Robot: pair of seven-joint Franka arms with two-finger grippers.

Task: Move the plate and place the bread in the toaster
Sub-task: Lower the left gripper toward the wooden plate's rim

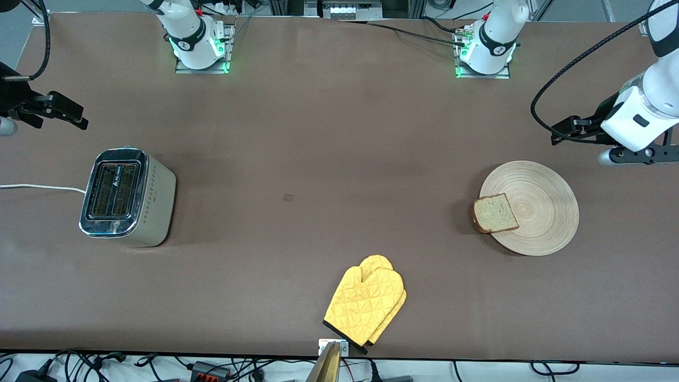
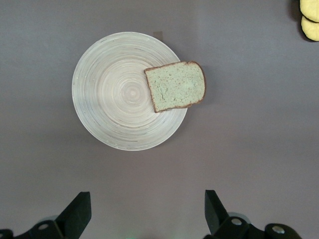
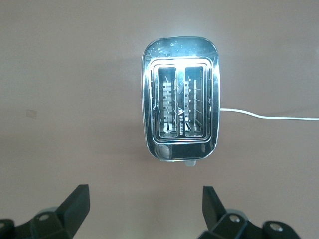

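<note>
The plate (image 1: 543, 212) lies flat on the table toward the left arm's end. The bread (image 1: 495, 213) lies on its rim, overhanging the edge toward the right arm's end. The toaster (image 1: 127, 197) stands toward the right arm's end, both slots empty. My left gripper (image 1: 566, 132) is open and empty, up over bare table beside the plate; its wrist view shows the plate (image 2: 119, 94), the bread (image 2: 177, 86) and the gripper (image 2: 148, 209). My right gripper (image 1: 63, 114) is open and empty, up over bare table beside the toaster (image 3: 180, 112); it also shows in the right wrist view (image 3: 145, 206).
A yellow oven mitt (image 1: 367, 303) lies near the table's edge closest to the front camera, between the toaster and the plate; its tip shows in the left wrist view (image 2: 310, 17). The toaster's white cord (image 1: 37, 187) runs off toward the right arm's end of the table.
</note>
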